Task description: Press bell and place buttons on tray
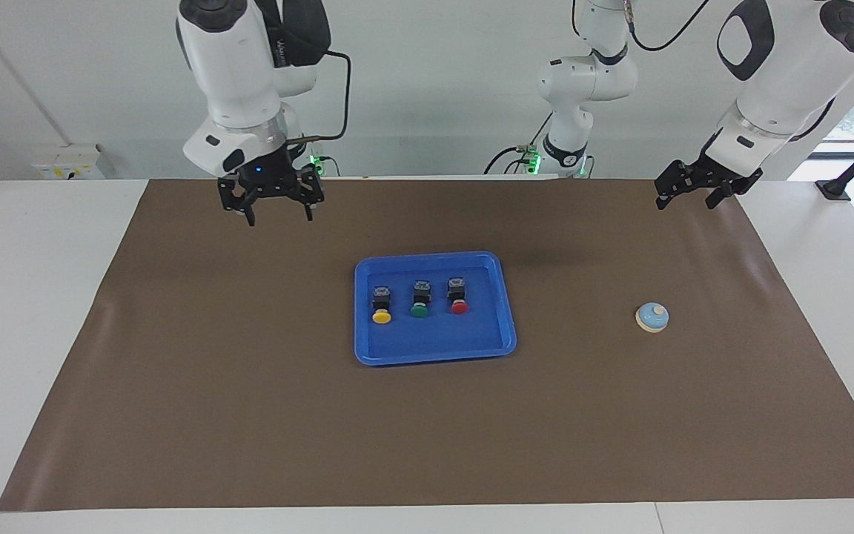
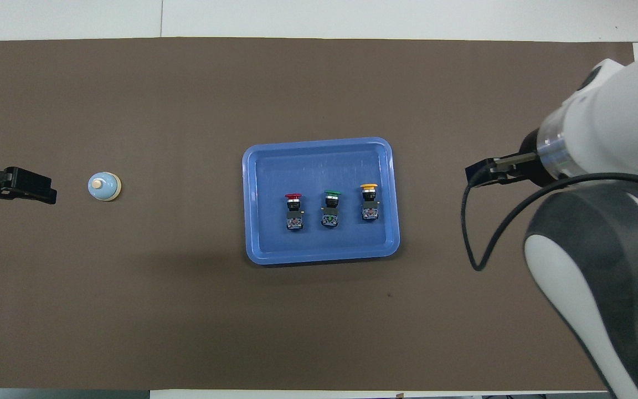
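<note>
The tray point(image 1: 434, 352) lies on the brown mat point(image 1: 249, 415) at mid-table, and all three buttons rest inside it in a row, apart from one another, each lying on its side with the cap pointing away from the robots: the yellow button point(image 1: 381, 305) toward the right arm's end, the green button point(image 1: 419, 299) in the middle, the red button point(image 1: 458, 296) toward the left arm's end. The bell point(image 1: 651, 317) stands upright on the mat, well apart from the tray, toward the left arm's end. The right gripper point(image 1: 273, 200) hangs over the mat toward the right arm's end, about midway between front and back, jaws spread wide and empty. The left gripper point(image 1: 694, 187) hangs over the middle of the mat's end on the left arm's side, jaws likewise open and empty. Judging by the layout, placement appears complete. Each button is probably light and rigid; the blocky black body offers flat opposing faces and is the preferred hold, whereas the round cap is likely smooth and may slip. The bell needs no grasp: its small top knob should take a straight downward push, and an off-centre press may slide the light dome along the mat.
</note>
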`<move>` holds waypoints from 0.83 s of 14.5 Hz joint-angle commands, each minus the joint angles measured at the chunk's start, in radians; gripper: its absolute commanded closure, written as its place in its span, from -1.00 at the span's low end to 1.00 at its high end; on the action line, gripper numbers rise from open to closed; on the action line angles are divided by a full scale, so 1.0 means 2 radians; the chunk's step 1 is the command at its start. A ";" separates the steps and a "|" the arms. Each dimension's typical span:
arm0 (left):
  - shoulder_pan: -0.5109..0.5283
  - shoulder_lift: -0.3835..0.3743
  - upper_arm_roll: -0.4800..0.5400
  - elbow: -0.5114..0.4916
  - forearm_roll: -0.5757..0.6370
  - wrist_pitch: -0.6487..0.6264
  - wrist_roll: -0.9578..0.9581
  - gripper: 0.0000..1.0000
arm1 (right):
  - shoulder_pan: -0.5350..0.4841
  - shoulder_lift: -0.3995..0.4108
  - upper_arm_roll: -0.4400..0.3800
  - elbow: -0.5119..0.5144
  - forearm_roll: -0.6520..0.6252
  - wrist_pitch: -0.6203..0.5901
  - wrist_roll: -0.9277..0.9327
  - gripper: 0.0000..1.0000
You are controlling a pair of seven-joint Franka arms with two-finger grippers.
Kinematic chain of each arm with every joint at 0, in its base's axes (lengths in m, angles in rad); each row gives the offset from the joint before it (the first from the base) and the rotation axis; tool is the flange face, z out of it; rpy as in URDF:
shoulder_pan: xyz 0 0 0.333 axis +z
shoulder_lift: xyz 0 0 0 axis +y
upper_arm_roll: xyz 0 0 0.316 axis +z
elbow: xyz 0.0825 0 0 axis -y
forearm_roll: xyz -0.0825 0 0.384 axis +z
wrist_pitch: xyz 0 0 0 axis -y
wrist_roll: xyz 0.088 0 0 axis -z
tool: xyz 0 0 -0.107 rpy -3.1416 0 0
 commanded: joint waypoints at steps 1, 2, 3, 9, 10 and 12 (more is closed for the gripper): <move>-0.006 -0.004 0.006 0.004 0.003 -0.010 -0.001 -1.00 | -0.044 -0.025 0.007 -0.024 -0.006 -0.008 -0.035 -1.00; -0.006 -0.004 0.006 0.004 0.003 -0.010 -0.001 -1.00 | -0.054 -0.025 0.007 -0.024 -0.006 -0.005 -0.034 -1.00; -0.006 -0.004 0.006 0.004 0.003 -0.010 -0.001 -1.00 | -0.064 -0.024 0.007 -0.024 -0.006 -0.003 -0.034 -1.00; -0.006 -0.004 0.006 0.004 0.003 -0.010 -0.001 -1.00 | -0.088 -0.021 0.006 -0.011 0.014 -0.050 -0.032 -1.00; -0.006 -0.004 0.006 0.004 0.003 -0.010 -0.001 -1.00 | -0.090 -0.020 0.006 -0.005 0.023 -0.062 -0.031 -1.00; -0.006 -0.004 0.006 0.004 0.003 -0.010 -0.001 -1.00 | -0.103 -0.019 0.006 -0.005 0.027 -0.062 -0.032 -1.00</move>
